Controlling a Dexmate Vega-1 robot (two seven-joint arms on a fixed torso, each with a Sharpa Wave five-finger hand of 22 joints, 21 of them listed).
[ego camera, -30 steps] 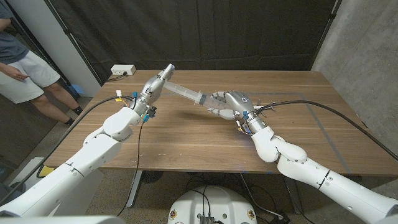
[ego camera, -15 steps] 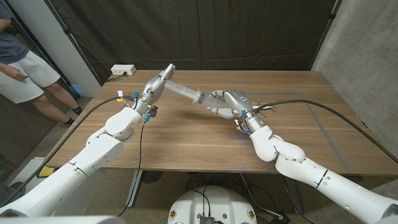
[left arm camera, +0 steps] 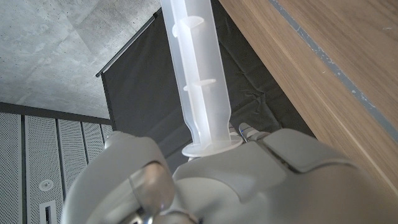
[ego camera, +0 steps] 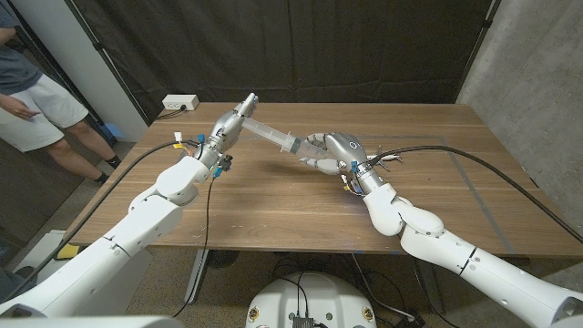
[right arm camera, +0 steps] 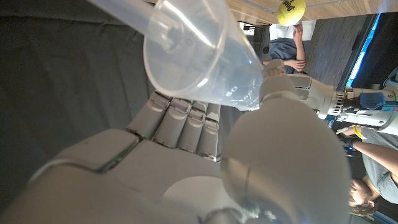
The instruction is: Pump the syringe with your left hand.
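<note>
A large clear plastic syringe hangs in the air above the wooden table, just above the middle of the head frame, slanting from upper left down to lower right between the two hands. The left hand holds the plunger end at the upper left of centre, fingers open; in the left wrist view the plunger rod with its ribbed discs runs up the frame from the grey palm, its flange sitting against the hand. The right hand, just right of centre in the head frame, is clamped around the barrel's other end, fingers wrapped under it; in the right wrist view the translucent barrel crosses the upper part of the frame, resting on the curled grey fingers. Both arms rise from the bottom corners of the head frame, black cables running along them. A white power strip lies at the table's far edge, in the upper left. A person in a grey shirt and white shorts stands at the left edge of the frame, beyond the table. A black curtain fills the upper frame behind the table.
</note>
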